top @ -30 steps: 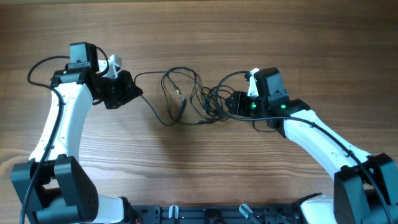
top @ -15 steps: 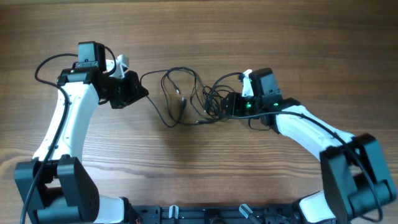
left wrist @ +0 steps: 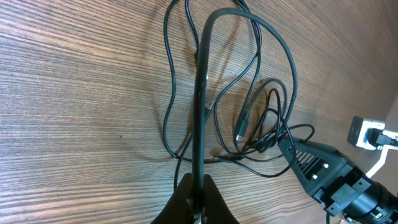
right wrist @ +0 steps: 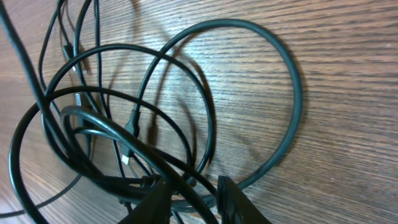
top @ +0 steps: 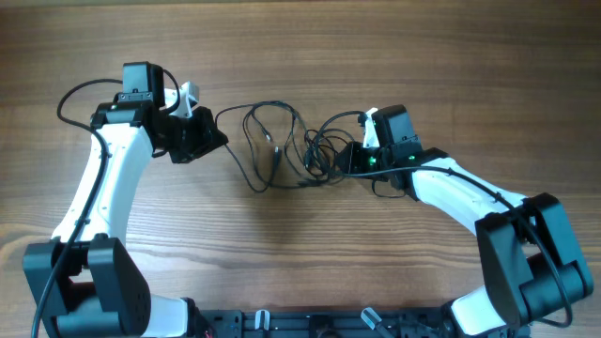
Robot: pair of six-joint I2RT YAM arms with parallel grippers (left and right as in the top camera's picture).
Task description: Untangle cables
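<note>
The cables (top: 274, 143) lie as a loose black tangle on the wood between my two arms. My left gripper (top: 208, 143) is at the tangle's left end. In the left wrist view it (left wrist: 199, 198) is shut on one strand, which rises and arches over the other loops (left wrist: 249, 118). A plug end (left wrist: 241, 133) lies within them. My right gripper (top: 346, 158) is pushed into the tangle's right side. In the right wrist view its jaws (right wrist: 194, 200) stand a little apart, with a few strands of the bunch (right wrist: 155, 112) crossing between them. None of them looks pinched.
The wooden table (top: 300, 56) extends all round the tangle. The arm bases (top: 89, 291) and a black rail (top: 310, 324) sit along the front edge. Thicker black arm cables loop by each wrist (top: 70, 94). The right gripper's body (left wrist: 317, 174) shows in the left wrist view.
The left gripper has shifted slightly right, still holding its strand. The right gripper has pushed left, deeper into the bunch, and its forearm has swung round.
</note>
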